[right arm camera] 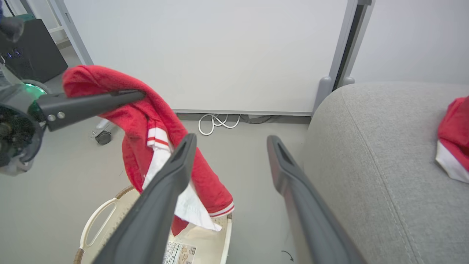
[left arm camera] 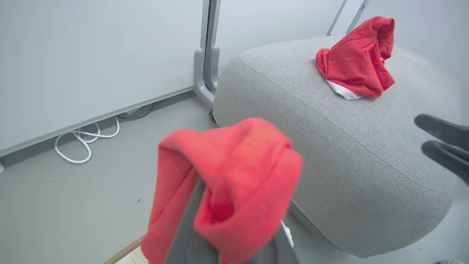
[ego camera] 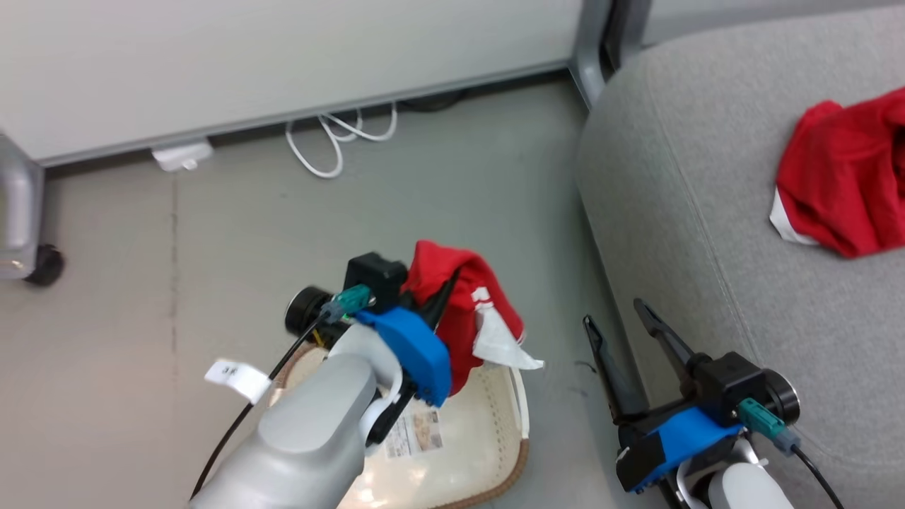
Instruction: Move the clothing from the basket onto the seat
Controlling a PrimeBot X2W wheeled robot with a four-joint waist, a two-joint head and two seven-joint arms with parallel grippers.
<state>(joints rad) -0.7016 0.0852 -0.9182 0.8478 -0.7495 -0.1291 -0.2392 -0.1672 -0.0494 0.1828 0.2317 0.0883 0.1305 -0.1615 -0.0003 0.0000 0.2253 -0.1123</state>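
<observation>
Left hand [ego camera: 442, 293] clamps clothing [ego camera: 470, 311] above the basket [ego camera: 495, 452]; right hand [ego camera: 614, 313], fingers apart, between basket and seat [ego camera: 707, 212]; white cable [ego camera: 339, 138] beyond.

Head cam looks steeply down from up high: floor [ego camera: 212, 247], basket [ego camera: 488, 459] at the bottom, sofa seat [ego camera: 707, 212] off to the right. Left wrist cam is jammed right up against the held red garment [left arm camera: 238, 183], blurry-close, facing across to the seat. Right wrist cam sits low beside the seat, looking toward the wall [right arm camera: 205, 55]. All three catch the seat, the other red garment [ego camera: 841, 184] lying on top of it, and the white cable [ego camera: 332, 145] by the wall.
</observation>
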